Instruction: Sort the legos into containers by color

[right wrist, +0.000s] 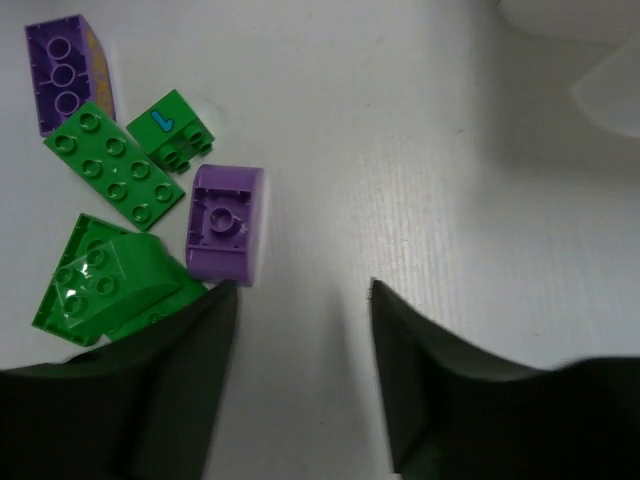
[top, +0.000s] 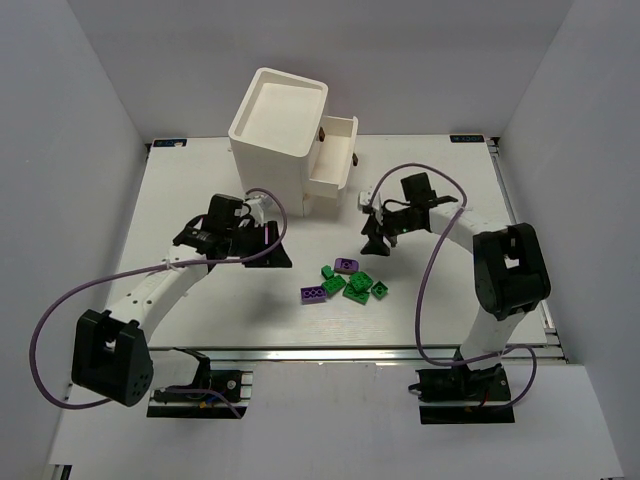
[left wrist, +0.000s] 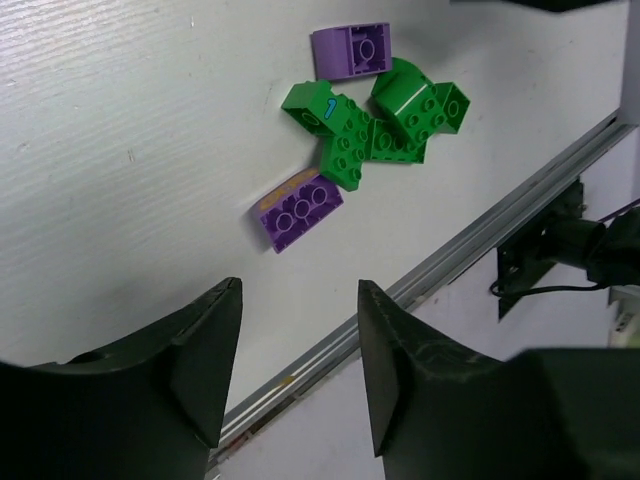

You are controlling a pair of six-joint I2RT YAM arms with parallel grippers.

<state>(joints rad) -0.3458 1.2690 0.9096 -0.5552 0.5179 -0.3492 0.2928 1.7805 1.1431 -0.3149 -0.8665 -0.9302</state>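
Several small green and purple studded plastic bricks (top: 345,282) lie clustered on the white table, unsorted. Tall white plastic drawer cabinet (top: 275,130) at far edge, one drawer out, contents hidden. Left gripper (left wrist: 298,300) and right gripper (right wrist: 300,295) gape, empty. Judged: sorting unfinished.

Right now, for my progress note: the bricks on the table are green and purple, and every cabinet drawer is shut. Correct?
No: the top external view shows a drawer of the cabinet pulled out. The bricks are green and purple.
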